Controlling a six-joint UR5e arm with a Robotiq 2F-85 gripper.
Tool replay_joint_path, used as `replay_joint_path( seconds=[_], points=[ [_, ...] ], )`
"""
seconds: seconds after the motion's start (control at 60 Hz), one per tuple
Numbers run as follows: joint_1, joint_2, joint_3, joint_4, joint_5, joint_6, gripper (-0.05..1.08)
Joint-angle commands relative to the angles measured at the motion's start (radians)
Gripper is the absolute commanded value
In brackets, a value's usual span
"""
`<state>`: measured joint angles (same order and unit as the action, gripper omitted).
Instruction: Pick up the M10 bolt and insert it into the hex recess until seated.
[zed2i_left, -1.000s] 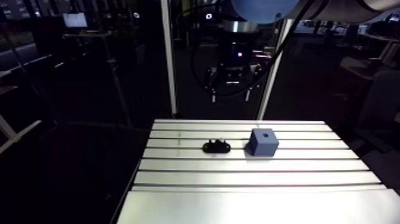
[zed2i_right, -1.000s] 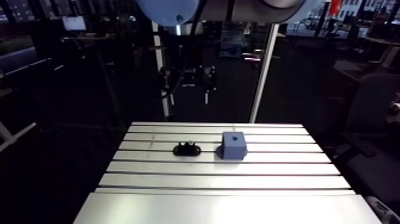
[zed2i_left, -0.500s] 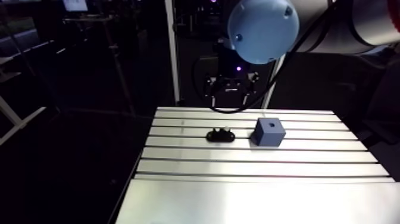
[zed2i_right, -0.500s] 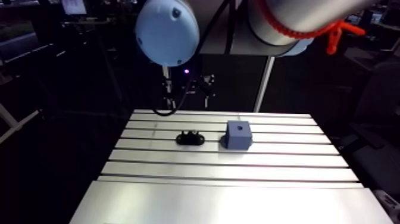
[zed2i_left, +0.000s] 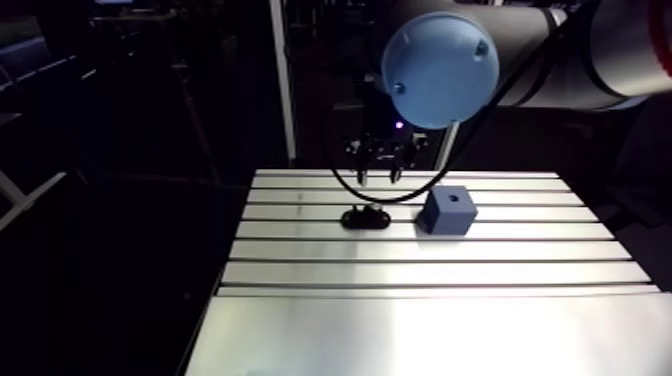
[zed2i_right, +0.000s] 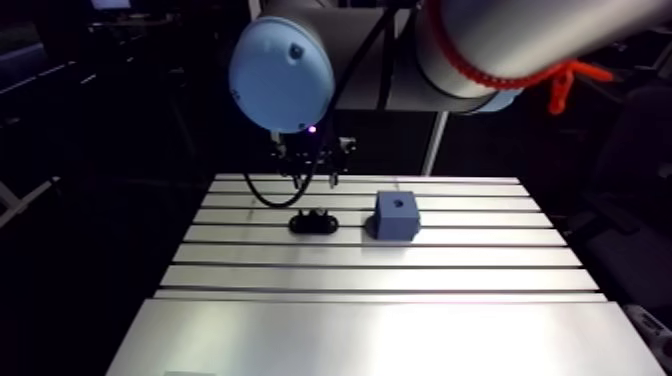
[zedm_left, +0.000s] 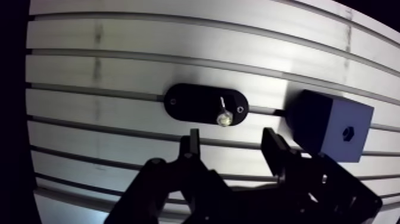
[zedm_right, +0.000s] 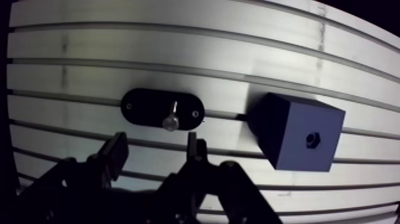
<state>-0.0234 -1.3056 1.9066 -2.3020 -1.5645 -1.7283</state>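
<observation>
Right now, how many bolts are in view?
1. The bolt sits in the black holder, beside the blue block, just ahead of the open end effector. No other bolt shows.

I see the gripper (zedm_right: 155, 143) with its 2 fingers apart and nothing between them. Just ahead of it, the M10 bolt (zedm_right: 171, 120) sits in a black oval holder (zedm_right: 143, 107) on the slotted table (zedm_right: 178, 56). Beside the holder, not touching it, is a blue block (zedm_right: 286, 128), and its hex recess (zedm_right: 313, 140) is empty.
</observation>
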Motion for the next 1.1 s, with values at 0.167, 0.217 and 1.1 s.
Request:
replay_joint_path(
  seconds=[0.167, 0.217, 1.1],
  points=[
    [-0.018, 0.034, 0.013, -0.074, 0.017, -0.023, 0.39],
    [-0.018, 0.039, 0.013, -0.076, 0.015, -0.021, 0.39],
    [-0.009, 0.067, 0.051, -0.135, 0.01, -0.038, 0.5]
  ],
)
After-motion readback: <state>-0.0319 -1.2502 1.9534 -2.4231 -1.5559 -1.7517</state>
